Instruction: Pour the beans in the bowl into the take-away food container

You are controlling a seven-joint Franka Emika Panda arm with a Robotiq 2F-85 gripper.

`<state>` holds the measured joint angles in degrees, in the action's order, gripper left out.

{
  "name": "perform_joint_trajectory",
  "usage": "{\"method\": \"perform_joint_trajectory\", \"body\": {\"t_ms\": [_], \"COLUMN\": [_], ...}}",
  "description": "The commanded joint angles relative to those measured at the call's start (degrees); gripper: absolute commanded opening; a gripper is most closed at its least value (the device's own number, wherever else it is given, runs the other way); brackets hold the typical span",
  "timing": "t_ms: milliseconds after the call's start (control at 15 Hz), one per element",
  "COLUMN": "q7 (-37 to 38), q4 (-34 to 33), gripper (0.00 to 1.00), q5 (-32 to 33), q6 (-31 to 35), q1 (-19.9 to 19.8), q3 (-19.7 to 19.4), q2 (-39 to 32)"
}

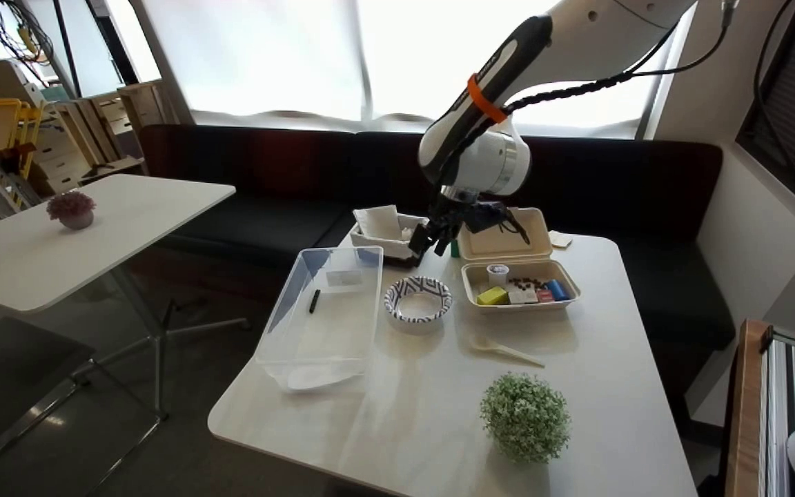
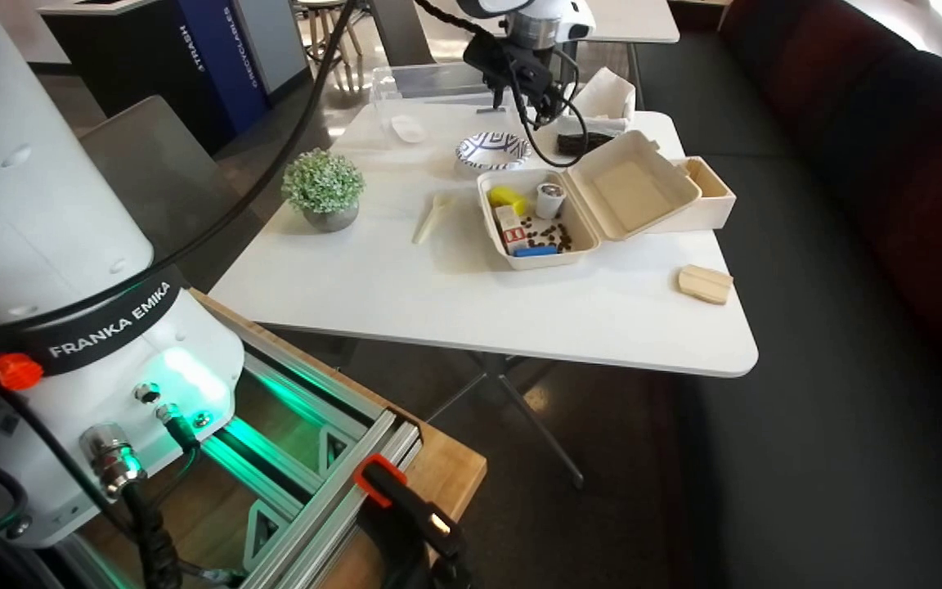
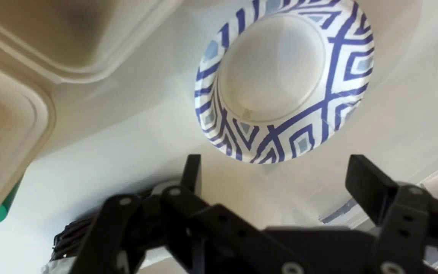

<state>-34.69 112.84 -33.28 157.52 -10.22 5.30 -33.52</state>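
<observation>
OK so the gripper (image 3: 274, 182) was spread really wide, and the wrist view showed table (image 3: 238, 182) through the gap between its fingertips (image 3: 192, 172). The bowl (image 3: 272, 72) was just past those tips, right way up, pretty much lined up with the gap, and in that view its patterned rim and the fingers were apart. You could see straight down to its pale bottom.

Tight side: a clear bin (image 1: 342, 331) stood just beside the bowl, and I couldn't tell if their edges touched. The take-away box (image 1: 532, 269) was on the bowl's opposite side, near it, with a strip of table between and the lid (image 2: 634, 184) flipped back. In both exterior views the beans (image 1: 528, 284) were in that box, scattered dark bits, so near the bowl but outside it. A little cup (image 1: 497, 274) shared the box with them.

Behind the bowl in an exterior view there was a paper-lined basket (image 1: 382, 247), near it. A spoon (image 1: 506, 350) lay near the bowl too. The roomiest bit was toward the plant (image 1: 526, 417), well apart from the bowl: a big stretch of table ran from the bowl out to the edge on that side.
</observation>
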Motion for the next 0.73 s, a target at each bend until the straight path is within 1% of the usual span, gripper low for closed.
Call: {"method": "perform_joint_trajectory", "body": {"t_ms": [0, 133, 200, 333, 400, 467, 600, 667], "q7": [15.5, 24.1, 28.4, 36.5, 33.2, 35.2, 34.7, 34.5], "q4": [10.6, 15.2, 17.1, 17.7, 14.5, 15.1, 14.8, 14.7], "gripper": [1.0, 1.0, 1.0, 1.0, 1.0, 1.0, 1.0, 1.0], "q5": [10.5, 18.3, 23.3, 32.7, 30.8, 32.8, 32.6, 32.6], "q6": [1.7, -1.3, -2.8, -6.6, -3.5, -4.1, -4.1, -4.1], "q1": [14.7, 23.2, 27.5, 36.1, 22.4, 23.1, 20.0, 19.1], "q3": [-12.7, -21.0, -25.5, -34.2, -20.9, -21.4, -18.0, -17.4], "q2": [10.0, 14.5, 16.9, 18.8, 15.8, 17.1, 17.3, 17.0]}}
